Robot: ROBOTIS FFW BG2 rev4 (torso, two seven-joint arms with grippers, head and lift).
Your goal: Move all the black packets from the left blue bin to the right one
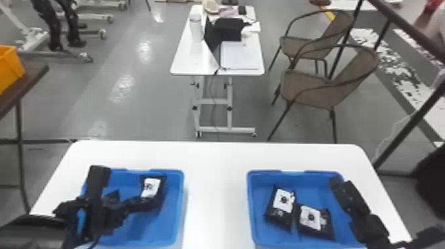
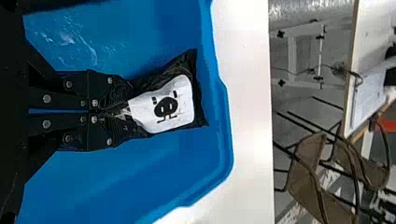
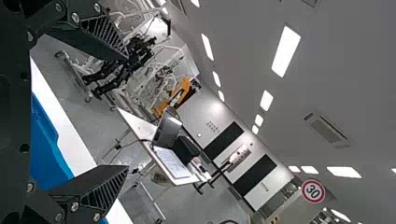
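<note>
In the head view my left gripper (image 1: 144, 202) is low in the left blue bin (image 1: 180, 205), at a black packet (image 1: 159, 193) with a white label. The left wrist view has that gripper (image 2: 114, 112) shut on one end of the black packet (image 2: 198, 100), its label uncovered. Two black packets, one (image 1: 276, 213) beside the other (image 1: 326, 228), lie in the right blue bin (image 1: 250, 198). My right gripper (image 1: 337, 185) is at that bin's right side in the head view; in the right wrist view the gripper (image 3: 127, 112) stands open with nothing between its fingers.
Both bins stand on a white table (image 1: 217, 185) with a gap between them. Beyond it are another white table (image 1: 185, 63) with a laptop, and brown chairs (image 1: 311, 86). An orange crate (image 1: 10, 68) sits on a dark table at the far left.
</note>
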